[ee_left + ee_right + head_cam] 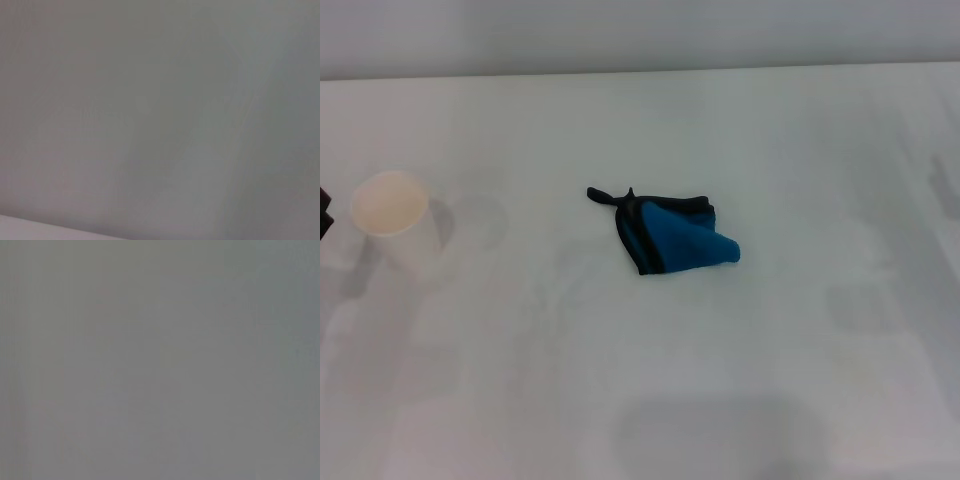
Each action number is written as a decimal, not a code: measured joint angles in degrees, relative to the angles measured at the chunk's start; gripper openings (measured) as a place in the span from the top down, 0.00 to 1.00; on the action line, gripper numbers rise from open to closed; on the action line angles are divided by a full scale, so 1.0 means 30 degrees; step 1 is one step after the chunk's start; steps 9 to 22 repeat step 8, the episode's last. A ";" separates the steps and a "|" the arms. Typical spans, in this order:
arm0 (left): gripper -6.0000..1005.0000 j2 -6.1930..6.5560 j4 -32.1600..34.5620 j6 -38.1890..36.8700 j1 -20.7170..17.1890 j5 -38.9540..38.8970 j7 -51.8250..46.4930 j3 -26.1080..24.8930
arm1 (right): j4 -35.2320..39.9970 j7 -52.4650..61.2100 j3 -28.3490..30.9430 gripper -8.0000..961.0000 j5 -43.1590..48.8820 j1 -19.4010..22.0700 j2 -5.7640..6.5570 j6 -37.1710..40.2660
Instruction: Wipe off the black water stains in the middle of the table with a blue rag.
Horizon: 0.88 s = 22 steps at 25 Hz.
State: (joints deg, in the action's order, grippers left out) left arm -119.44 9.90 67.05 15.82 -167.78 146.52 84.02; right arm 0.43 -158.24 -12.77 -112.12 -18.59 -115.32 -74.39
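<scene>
A crumpled blue rag [682, 238] with black edging lies near the middle of the white table [770, 380], a thin black corner trailing off toward the left. No black water stains show on the bare tabletop; they are hidden or out of view. A dark sliver [324, 212] at the head view's left edge, beside the cup, looks like part of my left gripper. My right gripper is out of view. Both wrist views show only a plain grey surface.
A white paper cup [395, 225] stands upright at the far left of the table. The table's far edge [640, 72] meets a pale wall at the back.
</scene>
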 joint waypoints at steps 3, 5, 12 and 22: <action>0.13 0.0015 0.0007 -0.0062 0.0028 0.0000 0.0000 0.0000 | -0.0061 0.0223 0.0021 0.23 -0.0050 0.0003 -0.0004 0.0010; 0.13 0.0028 0.0025 -0.0062 0.0035 0.0000 -0.0001 -0.0001 | -0.0065 0.0326 0.0042 0.23 -0.0099 0.0007 -0.0017 -0.0001; 0.13 0.0030 0.0030 -0.0063 0.0130 -0.0001 -0.0001 0.0000 | -0.0073 0.0458 0.0051 0.23 -0.0119 0.0010 -0.0024 0.0005; 0.13 0.0030 0.0030 -0.0063 0.0130 -0.0001 -0.0001 0.0000 | -0.0073 0.0458 0.0051 0.23 -0.0119 0.0010 -0.0024 0.0005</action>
